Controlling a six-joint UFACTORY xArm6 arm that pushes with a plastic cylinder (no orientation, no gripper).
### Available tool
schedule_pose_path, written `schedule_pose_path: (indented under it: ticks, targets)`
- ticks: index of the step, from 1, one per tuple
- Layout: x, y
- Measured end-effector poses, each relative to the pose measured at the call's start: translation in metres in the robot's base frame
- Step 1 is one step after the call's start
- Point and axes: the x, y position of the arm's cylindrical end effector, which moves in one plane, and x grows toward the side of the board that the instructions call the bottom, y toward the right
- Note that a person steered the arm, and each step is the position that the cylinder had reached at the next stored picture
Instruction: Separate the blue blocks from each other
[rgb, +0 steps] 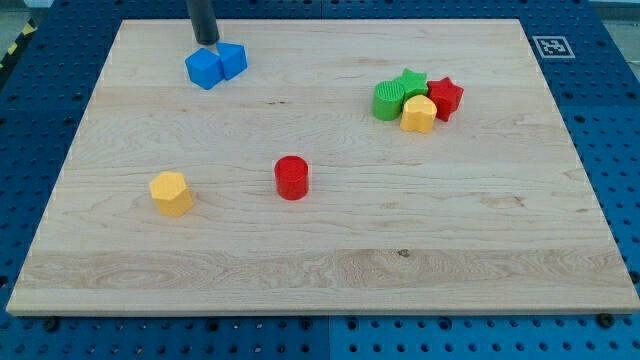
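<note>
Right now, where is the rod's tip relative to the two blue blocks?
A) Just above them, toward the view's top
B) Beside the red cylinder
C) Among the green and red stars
A: my tip sits just above the touching blue blocks, near the board's top edge.

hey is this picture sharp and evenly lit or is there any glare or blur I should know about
Camera view: sharp and evenly lit, no glare on the wooden board; blocks throw only faint, short shadows. My tip is crisp, at the top edge of the two touching blue blocks. The rod is cropped by the view's top.
</note>
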Motion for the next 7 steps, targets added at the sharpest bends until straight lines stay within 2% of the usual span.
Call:
schedule_pose_path:
  ticks: [1, 3, 4, 7]
  targets:
    - [0.000, 0.000]
    - [0.048, 0.014]
    - [0.056, 0.035]
    - [0.036, 0.042]
